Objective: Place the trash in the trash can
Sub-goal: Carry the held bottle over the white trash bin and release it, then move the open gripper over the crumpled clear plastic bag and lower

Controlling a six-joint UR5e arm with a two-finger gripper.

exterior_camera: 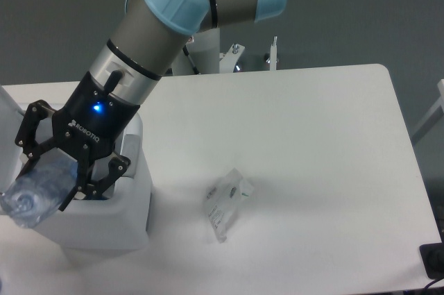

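Observation:
My gripper [55, 177] hangs over the open white trash can [132, 218] at the left of the table, shut on the clear crushed plastic bottle [35, 191]. The bottle tilts down and to the left, its clear end pointing at the camera above the can's near wall. The arm and gripper hide most of the can's opening. A crumpled whitish printed wrapper [225, 201] lies flat on the white table to the right of the can, apart from it and from the gripper.
The can's raised lid [8, 111] stands at the far left edge. The robot's base and metal brackets [236, 55] sit beyond the table's far edge. A dark object [433, 260] shows at the lower right corner.

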